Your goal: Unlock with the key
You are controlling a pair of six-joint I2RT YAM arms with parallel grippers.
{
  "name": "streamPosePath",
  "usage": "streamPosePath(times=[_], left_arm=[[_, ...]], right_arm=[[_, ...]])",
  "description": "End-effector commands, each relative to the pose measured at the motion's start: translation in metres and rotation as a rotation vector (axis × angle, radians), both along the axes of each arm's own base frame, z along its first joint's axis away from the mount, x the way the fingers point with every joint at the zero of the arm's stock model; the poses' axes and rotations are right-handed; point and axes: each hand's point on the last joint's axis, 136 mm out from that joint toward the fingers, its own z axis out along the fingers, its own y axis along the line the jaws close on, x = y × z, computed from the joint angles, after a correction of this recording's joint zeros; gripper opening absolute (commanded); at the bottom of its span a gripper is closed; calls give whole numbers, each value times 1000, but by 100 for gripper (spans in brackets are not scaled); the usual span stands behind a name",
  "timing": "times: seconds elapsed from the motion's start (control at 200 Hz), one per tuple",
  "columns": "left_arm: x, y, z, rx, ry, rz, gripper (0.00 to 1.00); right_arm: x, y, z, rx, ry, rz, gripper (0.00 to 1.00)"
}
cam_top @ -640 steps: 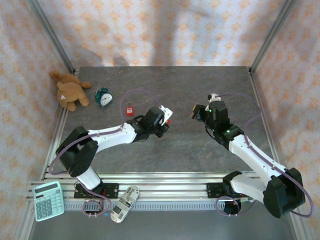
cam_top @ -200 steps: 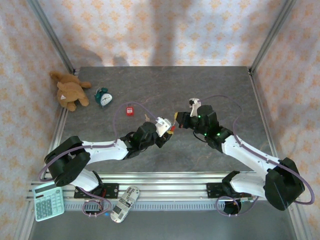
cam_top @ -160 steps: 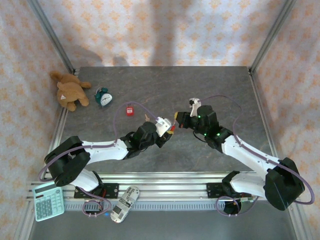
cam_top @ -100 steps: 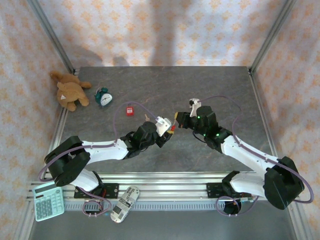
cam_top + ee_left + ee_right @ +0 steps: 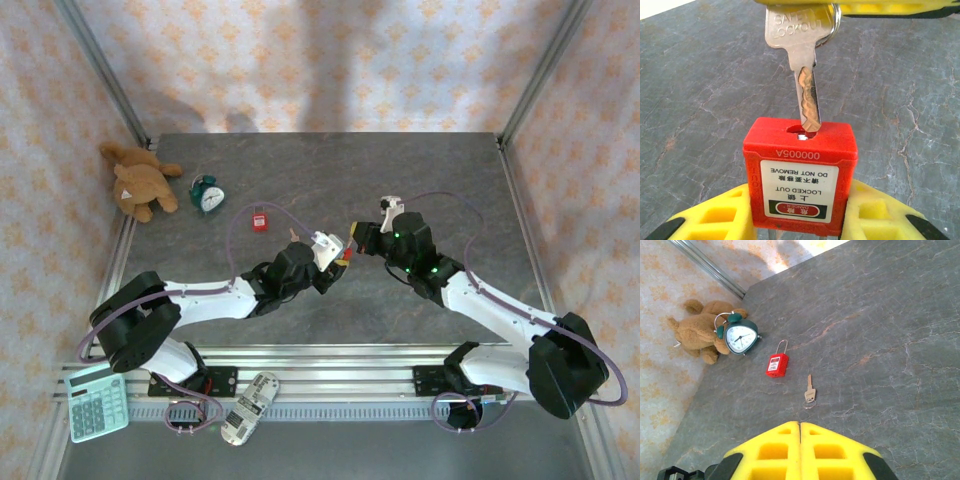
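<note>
The left hand (image 5: 800, 222) is gripping the red padlock (image 5: 800, 175) by the lower part of its body, with one yellow finger pressing on each side. It is holding the lock with the keyhole face pointing away from the wrist and the grey tabletop (image 5: 910, 100) lying behind it. The right hand (image 5: 353, 236) is pinching the head of the key (image 5: 801, 65) between its closed fingers, and in the left wrist view the silver blade is coming down onto the lock from above. The tip of the blade is sitting just outside the keyhole slot, at its edge, and the whole blade is showing outside the red body. Seen from above, the two hands are meeting tip to tip near the middle of the tabletop, each arm reaching in from its own side. Farther back on the left, a second padlock (image 5: 777, 365) is lying flat with a spare key (image 5: 810, 388) near it, and an alarm clock (image 5: 741, 337) is standing close to a teddy bear (image 5: 695, 332) by the wall
</note>
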Motion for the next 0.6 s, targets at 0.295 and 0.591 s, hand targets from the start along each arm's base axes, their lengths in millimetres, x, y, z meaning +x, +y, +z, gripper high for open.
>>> streamPosePath(times=[0.295, 0.591], left_arm=[[12, -13, 20, -53, -41, 28, 27], [20, -14, 30, -109, -51, 72, 25]], right_arm=[[-5, 7, -13, -48, 1, -1, 0], [-12, 5, -21, -73, 6, 8, 0]])
